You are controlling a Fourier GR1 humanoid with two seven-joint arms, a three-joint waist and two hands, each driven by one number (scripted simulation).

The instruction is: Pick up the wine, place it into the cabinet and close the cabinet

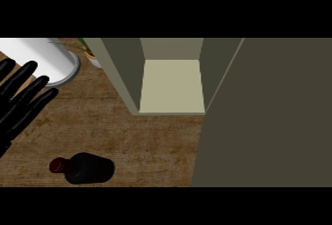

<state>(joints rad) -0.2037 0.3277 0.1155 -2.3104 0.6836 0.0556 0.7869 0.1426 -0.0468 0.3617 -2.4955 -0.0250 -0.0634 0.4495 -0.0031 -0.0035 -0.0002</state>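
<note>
The wooden counter [136, 140] fills the view's left half, with the open cabinet [123, 74] at 12 o'clock and its door [272, 114] swung wide, covering everything from 1 to 5 o'clock.

The wine [83, 168] stands at 7 o'clock, well apart from the cabinet and not yet touched. It looks upright, dark red cap toward 9, though from this steep angle you can't be sure of its lean. Your left hand [23, 103] shows at 9 o'clock, fingers straight and spread, holding nothing. Your right hand is not in view.

What could go wrong, as I judge it:

- Coming at the wine from above or catching its neck could tip it, and a round bottle would likely roll toward the counter's near edge.
- The white cylinder [39, 57] at 10 o'clock sits just beside your fingertips, with a plant [88, 49] behind it. A wide sweep of the left arm may knock either.
- The shelf [172, 85] opening is narrow, so a tilted carry could strike a side wall or the front lip.
- Set the wine too shallow and the door will hit it when you close up (push it well back first).
- The door blocks the right side, so a right-hand approach has to come in around it.
</note>
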